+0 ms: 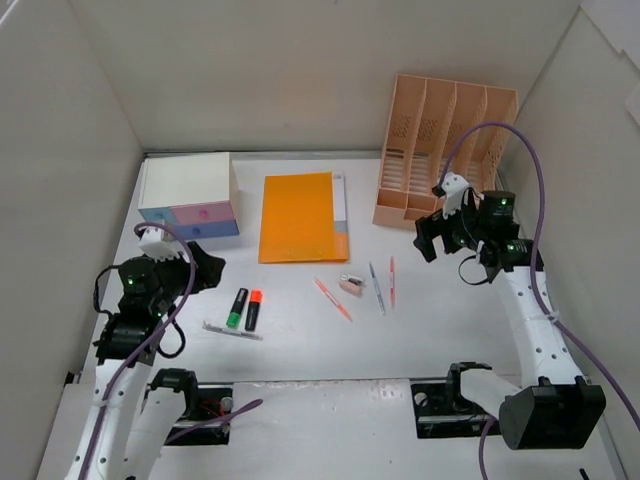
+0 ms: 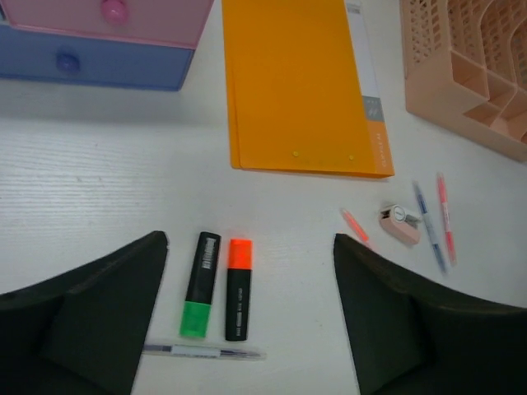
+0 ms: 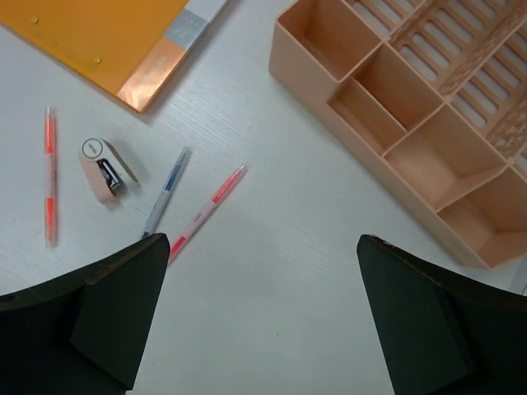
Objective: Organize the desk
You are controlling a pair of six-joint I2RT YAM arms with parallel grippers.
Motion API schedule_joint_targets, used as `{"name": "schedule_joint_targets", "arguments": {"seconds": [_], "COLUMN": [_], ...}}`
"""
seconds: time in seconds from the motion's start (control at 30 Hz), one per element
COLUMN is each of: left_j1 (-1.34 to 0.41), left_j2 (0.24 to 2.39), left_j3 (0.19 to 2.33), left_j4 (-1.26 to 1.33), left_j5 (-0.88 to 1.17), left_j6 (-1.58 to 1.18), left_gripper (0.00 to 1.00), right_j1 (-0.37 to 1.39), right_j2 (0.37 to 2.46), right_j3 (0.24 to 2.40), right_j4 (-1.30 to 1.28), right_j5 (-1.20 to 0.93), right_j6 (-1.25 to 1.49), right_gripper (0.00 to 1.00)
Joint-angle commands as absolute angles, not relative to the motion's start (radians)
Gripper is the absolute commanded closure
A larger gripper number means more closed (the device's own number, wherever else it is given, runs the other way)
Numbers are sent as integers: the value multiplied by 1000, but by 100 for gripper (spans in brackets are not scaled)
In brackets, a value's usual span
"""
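Note:
The white desk (image 1: pixel 300 330) holds loose items. A green-capped highlighter (image 1: pixel 236 308) and an orange-capped highlighter (image 1: pixel 253 309) lie side by side left of centre, a clear pen (image 1: pixel 232 330) just in front. An orange folder (image 1: pixel 300 216) lies mid-back. Three pens, orange (image 1: pixel 333 298), blue (image 1: pixel 376 288) and red (image 1: pixel 392 281), surround a small peach stapler (image 1: pixel 351 284). My left gripper (image 1: pixel 205 267) is open, raised left of the highlighters (image 2: pixel 237 288). My right gripper (image 1: pixel 430 238) is open, raised right of the red pen (image 3: pixel 206 211).
A white drawer box (image 1: pixel 188 196) with pink and blue fronts stands at the back left. A peach slotted file rack (image 1: pixel 445 150) stands at the back right, close behind my right gripper. Tall white walls border the desk.

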State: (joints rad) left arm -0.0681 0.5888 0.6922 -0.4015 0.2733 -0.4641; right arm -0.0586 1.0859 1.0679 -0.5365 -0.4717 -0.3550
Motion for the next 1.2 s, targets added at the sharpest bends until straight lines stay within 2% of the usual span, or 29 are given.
{"name": "schedule_joint_targets", "arguments": {"seconds": [0.0,0.03,0.07,0.1,0.13,0.17,0.2,0.23,0.3,0.33,0.47,0.53,0.57,0.6,0.83,0.97,1.17], "left_j1": [-64,-64,-75,-90,-101,-124,-135,-147,-207,-233,-357,-389,-400,-400,-390,-342,-302], "left_j2": [635,646,655,673,683,692,718,738,820,856,1035,1127,1184,1209,1472,1639,1772], "left_j3": [762,765,765,764,756,752,747,747,779,801,940,1018,1041,1078,1250,1347,1465], "left_j4": [-336,-336,-325,-315,-302,-266,-246,-227,-187,-183,-219,-235,-241,-238,-216,-216,-268], "left_j5": [331,336,337,334,334,337,347,354,351,338,244,187,189,195,235,287,293], "left_j6": [-431,-431,-436,-442,-448,-462,-471,-482,-477,-469,-402,-368,-353,-332,-325,-321,-316], "left_gripper": [53,53,91,97,100,100,97,78,58,44,32,21,20,2,2,3,5], "right_j1": [-43,-34,-22,15,70,93,145,172,253,280,373,405,416,420,454,462,459], "right_j2": [1085,1088,1088,1094,1094,1107,1118,1132,1179,1201,1372,1437,1498,1528,1738,1836,1933], "right_j3": [1103,1101,1097,1094,1082,1077,1077,1081,1089,1098,1169,1234,1258,1305,1465,1505,1540], "right_j4": [-563,-569,-584,-587,-586,-572,-569,-558,-511,-483,-396,-376,-368,-364,-330,-330,-324], "right_j5": [-580,-592,-622,-627,-632,-641,-644,-631,-608,-568,-535,-502,-483,-439,-241,-198,-175], "right_j6": [-472,-466,-472,-474,-459,-427,-414,-393,-307,-266,-97,-37,-19,-5,115,158,189], "right_gripper": [2,2,7,54,76,81,72,61,32,26,5,2,2,2,2,2,2]}}
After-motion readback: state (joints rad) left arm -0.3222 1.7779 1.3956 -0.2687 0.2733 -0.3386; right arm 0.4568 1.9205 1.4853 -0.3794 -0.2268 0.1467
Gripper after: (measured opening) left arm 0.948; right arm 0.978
